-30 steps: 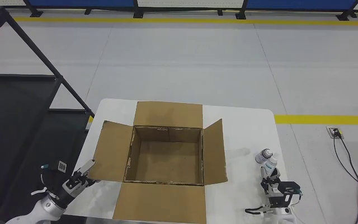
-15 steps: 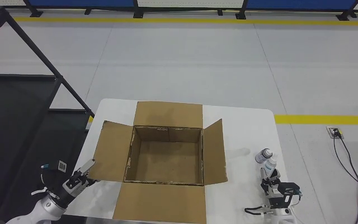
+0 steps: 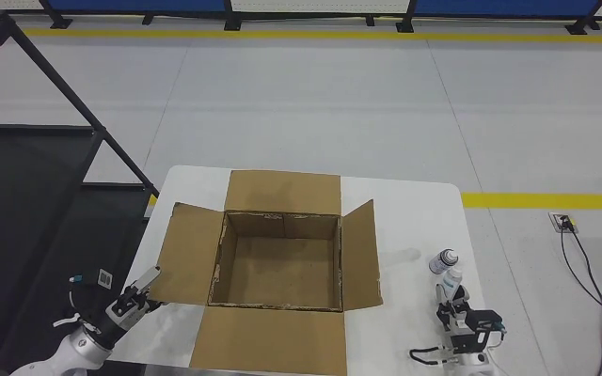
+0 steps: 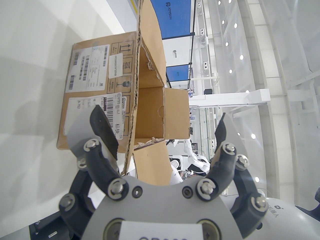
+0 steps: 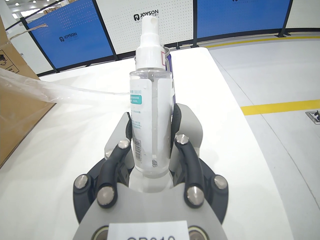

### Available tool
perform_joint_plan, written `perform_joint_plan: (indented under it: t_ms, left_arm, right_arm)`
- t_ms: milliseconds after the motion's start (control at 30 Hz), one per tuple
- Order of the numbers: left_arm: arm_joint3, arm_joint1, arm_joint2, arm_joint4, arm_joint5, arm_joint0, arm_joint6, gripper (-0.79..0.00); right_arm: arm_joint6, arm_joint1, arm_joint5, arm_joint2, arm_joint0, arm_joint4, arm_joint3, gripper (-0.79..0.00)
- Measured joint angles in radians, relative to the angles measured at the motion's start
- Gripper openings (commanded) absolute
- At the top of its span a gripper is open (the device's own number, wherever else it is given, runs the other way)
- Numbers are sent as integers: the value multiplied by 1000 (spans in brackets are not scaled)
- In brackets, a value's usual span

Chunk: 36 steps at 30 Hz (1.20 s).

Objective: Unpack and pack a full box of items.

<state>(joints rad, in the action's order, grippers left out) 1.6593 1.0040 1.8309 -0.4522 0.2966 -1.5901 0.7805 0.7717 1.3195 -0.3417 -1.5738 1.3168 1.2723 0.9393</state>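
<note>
An open cardboard box stands mid-table with all flaps spread and a bare brown floor inside. My left gripper is open at the table's front left corner. In the left wrist view the edge of the box's flap runs between the open gripper's fingers. My right gripper is near the front right edge, shut on a clear spray bottle with a white pump. The bottle stands upright in the gripper. Just behind it stands a blue can.
A loose strip of clear tape hangs from the box's right side across the white table. The table's right edge is close to the bottle and can. A dark rack stands to the left of the table.
My right gripper, with the spray bottle in it, has shifted slightly toward the table's front edge, away from the can. The left arm has not moved.
</note>
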Motion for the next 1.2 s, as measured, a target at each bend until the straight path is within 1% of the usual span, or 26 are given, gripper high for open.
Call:
perform_joint_plan:
  t_ms: [67, 133, 167, 200, 233, 367, 467, 567, 667, 800, 900, 1033, 1200]
  left_arm:
    - [0, 0, 0, 0, 0, 0, 0, 0]
    - [-1, 0, 0, 1, 0, 1, 0, 0]
    - [-1, 0, 1, 1, 0, 1, 1, 0]
    - [-1, 0, 1, 2, 0, 1, 2, 0]
    - [-1, 0, 1, 2, 0, 2, 2, 0]
    - [2, 0, 1, 6, -2, 3, 4, 0]
    - [5, 0, 0, 10, -4, 3, 6, 0]
    - [6, 0, -2, 11, -4, 4, 9, 0]
    - [5, 1, -3, 9, -3, 5, 12, 0]
    - [-4, 1, -4, 2, 3, 7, 18, 0]
    - [-11, 1, -3, -5, 9, 7, 22, 0]
    - [-20, 2, 0, -16, 15, 9, 27, 0]
    - [-25, 2, 2, -21, 15, 11, 32, 0]
  right_arm:
    - [9, -1, -2, 2, -1, 2, -7, -514]
    - [18, -2, -3, 4, -2, 4, -15, -548]
    - [21, -2, -3, 5, -1, 7, -17, -622]
    - [26, -3, -8, 6, 2, 13, -18, -733]
    - [32, -5, -13, 6, 7, 19, -17, -785]
    - [59, -12, -29, -9, 45, 28, 16, -785]
    - [32, -21, -19, -33, 92, 42, 82, -785]
    - [-62, -30, 3, -60, 149, 52, 184, -785]
    - [-194, -36, 30, -83, 210, 57, 309, -785]
    - [-418, -39, 107, -98, 271, 66, 474, -785]
    - [-553, -40, 143, -102, 302, 73, 565, -785]
    - [-695, -45, 134, -110, 329, 85, 634, -785]
    - [-833, -49, 123, -109, 322, 83, 654, -785]
